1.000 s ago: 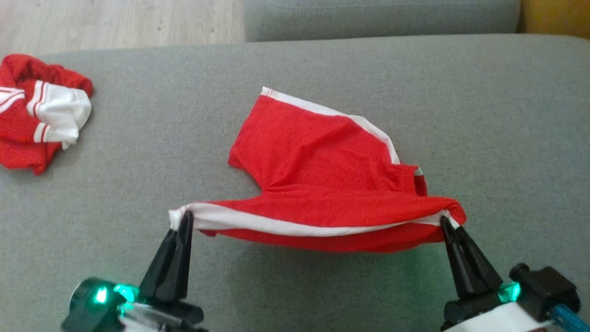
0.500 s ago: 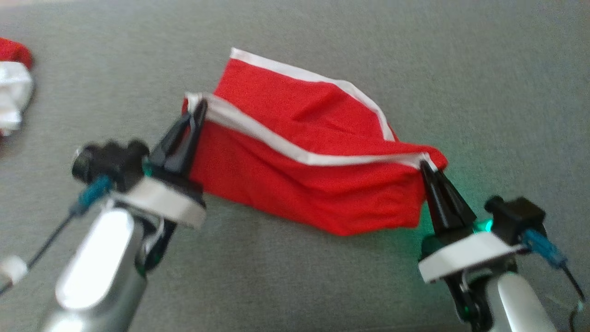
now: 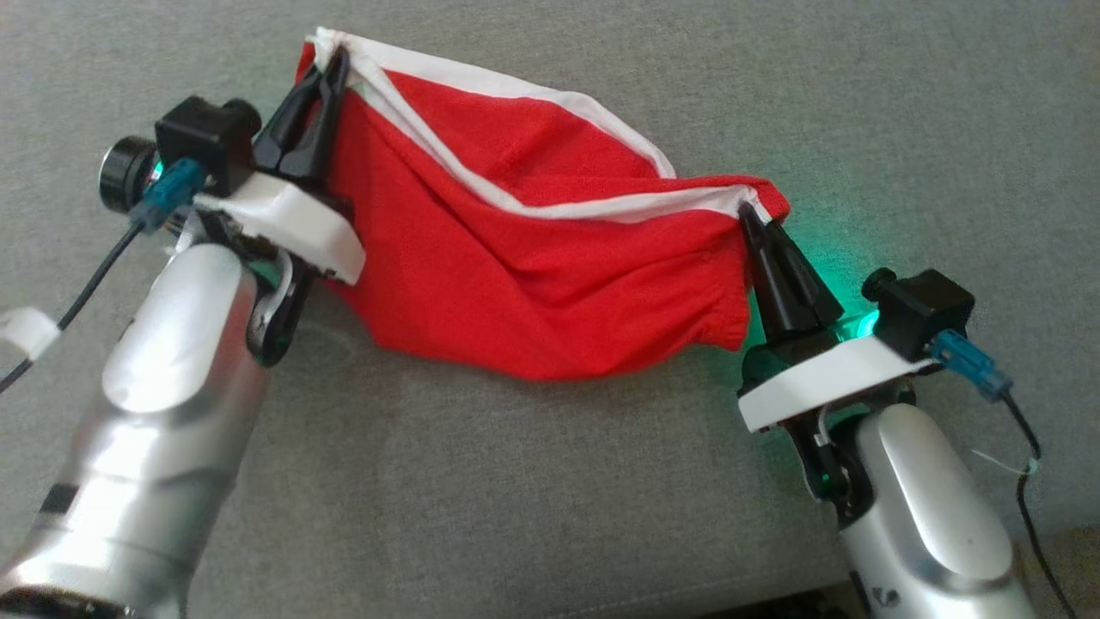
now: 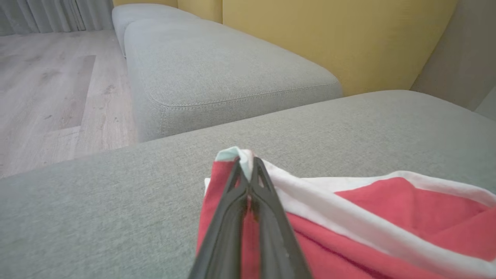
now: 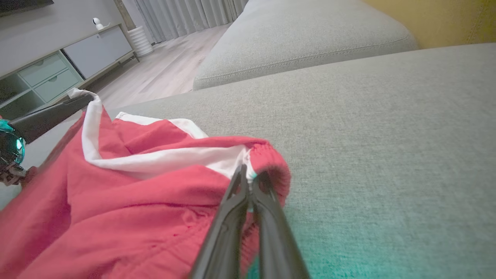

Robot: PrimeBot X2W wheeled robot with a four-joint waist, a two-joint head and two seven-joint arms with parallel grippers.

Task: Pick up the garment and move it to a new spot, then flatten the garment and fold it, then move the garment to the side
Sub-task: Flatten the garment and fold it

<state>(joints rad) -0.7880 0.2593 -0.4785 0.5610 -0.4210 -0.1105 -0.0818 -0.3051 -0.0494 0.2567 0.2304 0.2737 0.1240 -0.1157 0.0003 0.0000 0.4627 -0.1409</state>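
The red garment [image 3: 533,258] stretches across the frame's middle, from upper left to right of centre, blocking that strip. Bare grey cushion [image 3: 902,112] lies open at upper right and at bottom centre, between the left forearm [image 3: 163,413] and the right forearm [image 3: 928,507].

Red fabric garment with white trim [image 4: 387,201] cut by the right and bottom edges in left wrist view, silver metal left forearm [image 3: 163,413] cut at head view's lower edge, small white object [image 5: 97,24] on grey cabinet [image 5: 77,54] too small to tell
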